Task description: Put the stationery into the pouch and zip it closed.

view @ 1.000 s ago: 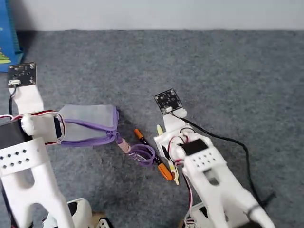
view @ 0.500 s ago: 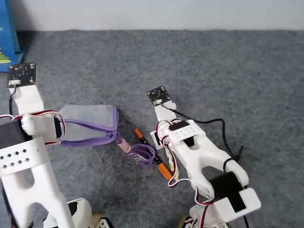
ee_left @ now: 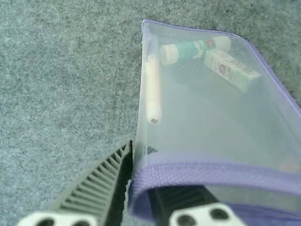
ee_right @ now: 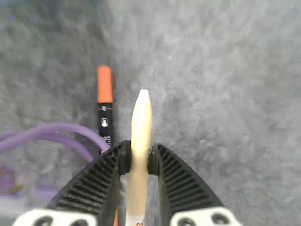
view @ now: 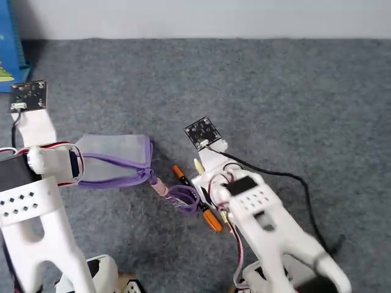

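Mesh pouch, pinched at its rim by the left gripper, already holds three items. The right gripper pinches a cream pen. An orange marker lies on the carpet, and zipping looks not yet done.

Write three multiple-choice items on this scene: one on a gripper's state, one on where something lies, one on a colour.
1. The left gripper is: A. wide open, empty B. shut on the translucent purple-trimmed mesh pouch C. shut on scissors
2. The orange-and-black marker pen lies: A. inside the pouch B. in the left gripper C. on the grey carpet
3. The slim pointed stick in the right gripper is: A. cream B. blue C. red

Answers: 1 B, its jaws pinch the pouch's purple edge; 2 C, it rests on carpet beside the purple strap; 3 A, the clamped stick looks cream.
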You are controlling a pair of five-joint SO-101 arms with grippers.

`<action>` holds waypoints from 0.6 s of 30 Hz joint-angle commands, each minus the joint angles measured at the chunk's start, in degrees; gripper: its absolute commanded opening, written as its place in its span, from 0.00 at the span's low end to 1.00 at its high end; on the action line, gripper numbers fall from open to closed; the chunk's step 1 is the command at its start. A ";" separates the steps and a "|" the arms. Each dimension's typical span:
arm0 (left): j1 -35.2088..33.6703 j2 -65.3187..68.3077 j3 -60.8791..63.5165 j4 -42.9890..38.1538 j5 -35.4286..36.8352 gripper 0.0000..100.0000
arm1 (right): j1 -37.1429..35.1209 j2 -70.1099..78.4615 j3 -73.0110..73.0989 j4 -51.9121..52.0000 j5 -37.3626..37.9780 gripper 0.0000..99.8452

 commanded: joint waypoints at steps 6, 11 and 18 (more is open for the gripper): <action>0.09 -0.97 -1.36 0.70 -0.79 0.01 | -3.21 -31.60 -5.27 14.81 0.62 0.01; 4.75 -0.70 -4.09 1.32 -0.70 0.01 | -10.95 -41.10 -9.32 19.30 0.62 0.01; 8.53 -0.53 -7.69 1.41 -0.53 0.01 | -12.53 -43.47 -12.04 13.41 0.62 0.01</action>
